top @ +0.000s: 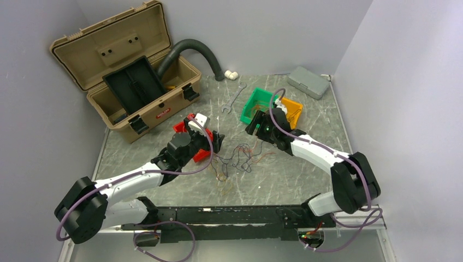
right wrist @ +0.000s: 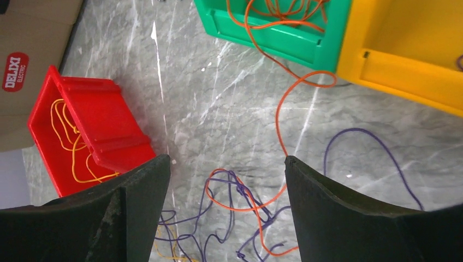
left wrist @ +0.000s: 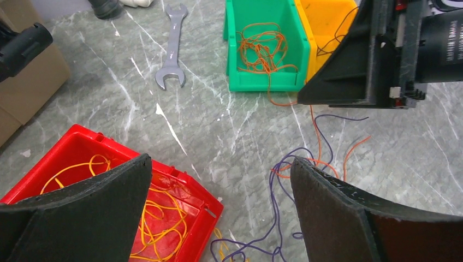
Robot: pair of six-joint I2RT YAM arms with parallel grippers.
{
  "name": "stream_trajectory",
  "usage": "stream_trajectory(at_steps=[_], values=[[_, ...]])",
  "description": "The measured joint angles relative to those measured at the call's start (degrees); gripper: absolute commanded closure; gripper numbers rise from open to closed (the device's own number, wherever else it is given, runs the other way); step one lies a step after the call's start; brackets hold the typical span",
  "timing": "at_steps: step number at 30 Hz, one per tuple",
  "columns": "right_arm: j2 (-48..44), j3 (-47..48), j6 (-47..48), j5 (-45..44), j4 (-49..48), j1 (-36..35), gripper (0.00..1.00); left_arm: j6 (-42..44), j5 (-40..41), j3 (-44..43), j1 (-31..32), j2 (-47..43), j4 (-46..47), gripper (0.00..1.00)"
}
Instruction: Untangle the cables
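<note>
From the left wrist, the left fingers (left wrist: 98, 213) stand wide apart, with loose wires on the worktop (left wrist: 218, 125) between them. One of them overlaps a red bin (left wrist: 41, 177) with yellow wires coiled inside. By the other, purple and orange cables (left wrist: 297, 161) lie loose on the marble. Farther off, a green bin (left wrist: 262, 82) holds a knot of orange wire, a yellow bin (left wrist: 327, 22) touches its side, and a wrench (left wrist: 172, 49) lies flat nearby.

From the right wrist, the right fingers (right wrist: 349, 207) are also spread and grip nothing (the tangle lies on the marble in the gap between them). One orange strand runs out over the green bin's wall, loops across the worktop and joins the purple ones.

From above, the loose tangle sits mid-worktop between the two arms' tips. The red bin is just to its left, and the green and yellow bins are behind it to the right. An open tan toolbox (top: 125, 76) stands at the back left, with a dark corrugated hose (top: 196, 49) arching beside it. A grey case (top: 308, 82) lies in the back right corner.
</note>
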State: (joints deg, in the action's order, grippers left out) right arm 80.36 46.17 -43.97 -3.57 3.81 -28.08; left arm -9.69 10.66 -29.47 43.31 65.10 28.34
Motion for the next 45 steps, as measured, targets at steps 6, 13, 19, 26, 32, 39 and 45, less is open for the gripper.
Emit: stream_trajectory(at_steps=[6, 13, 19, 26, 32, 39, 45], values=[[5.42, 0.66, -1.88, 0.35, -2.16, -2.1, 0.25, 0.26, -0.37, -0.04, 0.0, 0.52, -0.2, 0.01], [8.48, 3.34, -3.26, -4.09, 1.36, -3.87, 0.27, 1.18, -0.68, -0.48, 0.0, 1.16, -0.39, 0.0], [8.07, 3.26, -3.43, -8.35, 4.39, -3.91, 0.29, 1.55, -0.68, -1.25, 0.0, 1.49, -1.66, 0.01], [5.57, 1.84, -3.02, -9.57, 5.7, -3.91, 0.36, 1.53, -0.61, -1.31, 0.0, 1.49, -2.08, 0.01], [8.0, 1.4, -3.63, -8.33, 4.96, -3.91, 0.44, 1.53, -0.2, -1.2, 0.0, 0.42, -1.92, 0.01], [13.55, 2.16, -4.09, -7.61, 4.31, -3.91, 0.82, 1.53, 0.15, -0.7, 0.0, -1.57, -0.85, 0.0], [14.03, 5.03, -3.5, -8.09, 4.92, -3.89, 1.0, 1.57, 0.15, -0.7, 0.0, -1.36, -0.9, 0.01]])
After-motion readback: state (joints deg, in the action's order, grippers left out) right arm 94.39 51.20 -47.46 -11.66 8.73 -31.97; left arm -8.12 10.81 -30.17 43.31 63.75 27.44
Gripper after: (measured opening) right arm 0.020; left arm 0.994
